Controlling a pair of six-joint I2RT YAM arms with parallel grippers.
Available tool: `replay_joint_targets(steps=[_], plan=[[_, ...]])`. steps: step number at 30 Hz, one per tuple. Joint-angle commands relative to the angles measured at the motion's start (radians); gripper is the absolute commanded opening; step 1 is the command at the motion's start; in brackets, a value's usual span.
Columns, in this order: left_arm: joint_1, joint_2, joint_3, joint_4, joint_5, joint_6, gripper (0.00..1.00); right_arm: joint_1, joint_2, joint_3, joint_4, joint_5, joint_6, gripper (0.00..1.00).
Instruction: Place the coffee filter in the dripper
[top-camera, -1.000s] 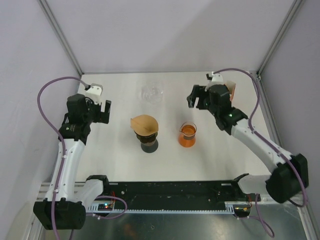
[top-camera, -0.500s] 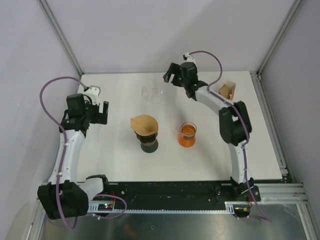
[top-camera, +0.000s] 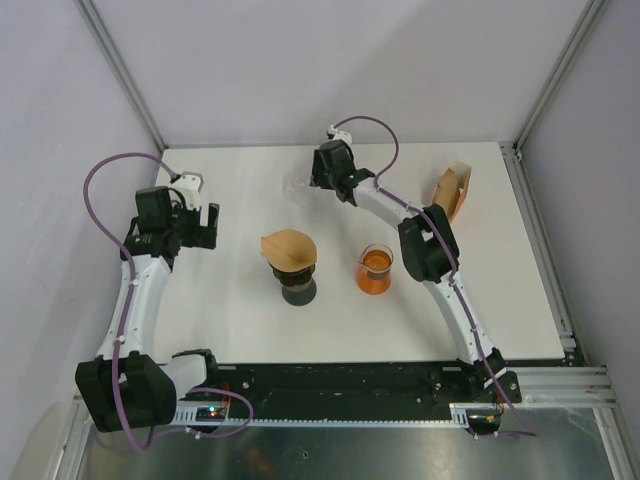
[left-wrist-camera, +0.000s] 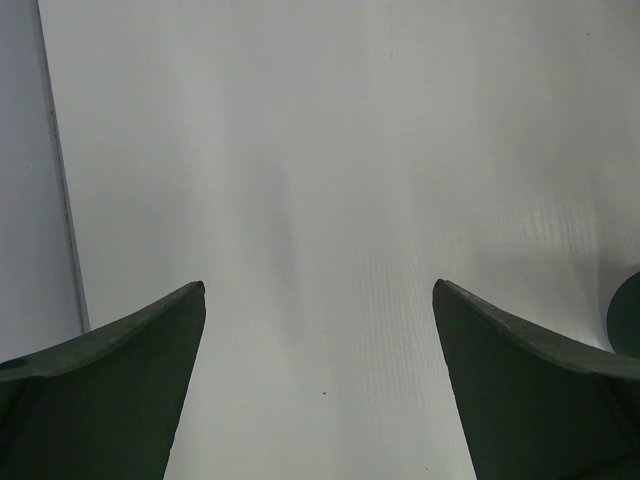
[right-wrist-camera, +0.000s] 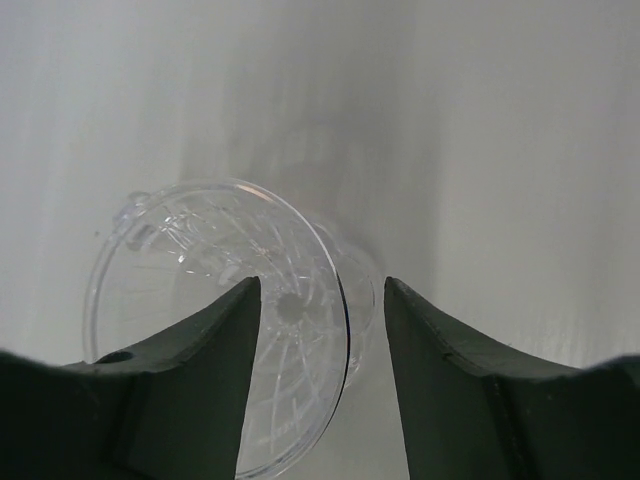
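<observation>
Centrally, one brown coffee filter rests atop one dark cup. One orange beaker stands at its 3 o'clock and one filter holder at 2. One clear dripper lies tipped at 12 o'clock, between the half-spread fingers of the right claw; whether they touch it I cannot tell. The left claw gapes wide above the surface.

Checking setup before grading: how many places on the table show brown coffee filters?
2. One filter lies atop the dark stand in the middle. The other filters sit in a holder at the far right edge; how many are stacked there cannot be told.
</observation>
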Motion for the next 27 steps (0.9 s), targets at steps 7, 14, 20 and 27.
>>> replay_joint_targets(steps=[7,14,20,27], plan=[[0.01,-0.013,0.022,0.027,0.025,-0.007,1.0,0.0,0.014,0.084,-0.033,0.07,-0.078,0.05],[0.01,-0.022,0.021,0.026,0.039,-0.002,1.0,-0.032,-0.14,0.025,-0.028,0.018,-0.115,0.0],[0.009,-0.04,0.02,0.02,0.068,0.006,1.0,-0.093,-0.334,0.021,-0.163,-0.107,-0.216,0.0],[0.01,-0.051,0.026,0.017,0.131,0.014,1.0,-0.152,-0.574,-0.016,-0.416,-0.259,-0.37,0.0]])
